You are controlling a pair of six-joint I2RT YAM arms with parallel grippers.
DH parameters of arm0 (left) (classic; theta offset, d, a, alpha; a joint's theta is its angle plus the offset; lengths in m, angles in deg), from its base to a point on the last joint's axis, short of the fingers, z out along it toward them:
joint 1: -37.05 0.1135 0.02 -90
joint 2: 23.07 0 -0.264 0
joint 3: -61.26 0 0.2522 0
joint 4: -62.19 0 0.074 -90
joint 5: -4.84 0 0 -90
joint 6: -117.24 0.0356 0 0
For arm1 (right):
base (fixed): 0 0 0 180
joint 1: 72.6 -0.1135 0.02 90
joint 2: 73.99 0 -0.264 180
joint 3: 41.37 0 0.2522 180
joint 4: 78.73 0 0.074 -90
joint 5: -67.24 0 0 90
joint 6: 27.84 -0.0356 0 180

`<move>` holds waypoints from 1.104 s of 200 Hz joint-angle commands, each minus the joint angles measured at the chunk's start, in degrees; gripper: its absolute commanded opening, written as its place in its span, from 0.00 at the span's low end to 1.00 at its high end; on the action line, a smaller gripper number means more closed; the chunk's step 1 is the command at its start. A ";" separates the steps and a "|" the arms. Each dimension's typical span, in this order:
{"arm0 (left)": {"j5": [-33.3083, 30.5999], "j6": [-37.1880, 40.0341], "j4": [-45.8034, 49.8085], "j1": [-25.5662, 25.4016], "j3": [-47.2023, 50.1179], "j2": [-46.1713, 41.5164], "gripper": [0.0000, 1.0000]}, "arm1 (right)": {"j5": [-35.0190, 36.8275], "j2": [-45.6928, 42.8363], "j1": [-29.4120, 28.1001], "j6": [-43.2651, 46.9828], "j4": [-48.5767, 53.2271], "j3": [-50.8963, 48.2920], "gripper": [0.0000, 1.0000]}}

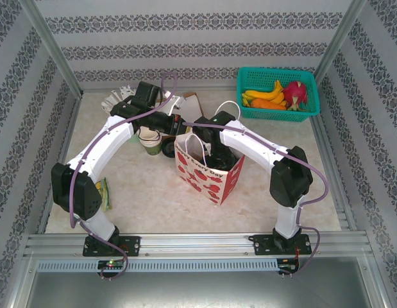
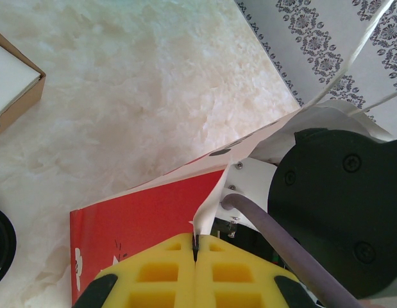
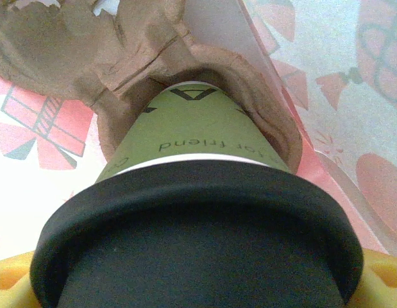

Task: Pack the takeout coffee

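At frame centre of the overhead view, the packing looks nearly done. The one takeout coffee (image 3: 192, 128), black-lidded, sits low inside the single red-and-white gift bag (image 1: 208, 173), its base nested in one brown pulp carrier (image 3: 140, 45). The right claw (image 3: 198, 282) stands wide and holds the cup by the lid. The left claw (image 2: 195, 240) is pinched tight on the bag's white rim, holding the mouth open. What appears left is letting go of the cup, lifting the arm out and freeing the rim. Left of the bag stands one stack of lidless cups (image 1: 149, 138), too close to count. One teal basket (image 1: 249, 80) of fruit sits upper right.
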 commanded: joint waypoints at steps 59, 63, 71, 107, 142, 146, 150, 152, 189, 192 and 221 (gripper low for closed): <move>-0.07 0.94 0.22 -0.60 -0.11 -0.85 0.00 | 1.25 1.38 0.14 0.04 -2.31 -1.17 0.58; -0.06 0.94 0.24 -0.67 -0.09 -0.85 0.00 | 1.25 1.53 0.14 0.12 -2.51 -1.29 0.58; -0.06 0.94 0.22 -0.61 -0.14 -0.85 0.00 | 1.31 1.89 0.14 0.20 -2.86 -1.52 0.58; 0.07 0.94 0.34 -0.59 -0.15 -0.85 0.00 | 1.57 3.39 0.18 0.57 -4.92 -2.58 0.58; -0.01 0.94 0.46 -0.61 0.04 -1.03 0.00 | 1.43 4.03 0.32 0.53 -6.62 -3.98 0.57; -0.03 0.90 0.47 -0.64 0.04 -1.02 0.00 | 1.43 4.05 0.30 0.45 -6.80 -4.10 0.57; -0.01 0.90 0.47 -0.59 0.04 -0.99 0.00 | 1.43 4.10 0.31 0.28 -6.88 -4.22 0.57; 0.00 0.84 0.44 -0.65 0.09 -1.06 0.00 | 1.49 4.09 0.28 0.32 -6.92 -4.26 0.57; -0.03 0.80 0.51 -0.67 -0.03 -1.03 0.00 | 1.77 4.49 0.32 0.23 -7.38 -4.52 0.57; 0.07 0.85 0.40 -0.67 -0.02 -1.03 0.00 | 1.79 4.49 0.32 0.32 -7.34 -4.54 0.57; 0.03 0.77 0.34 -0.58 0.00 -1.02 0.00 | 2.04 4.46 0.32 0.26 -7.43 -4.74 0.57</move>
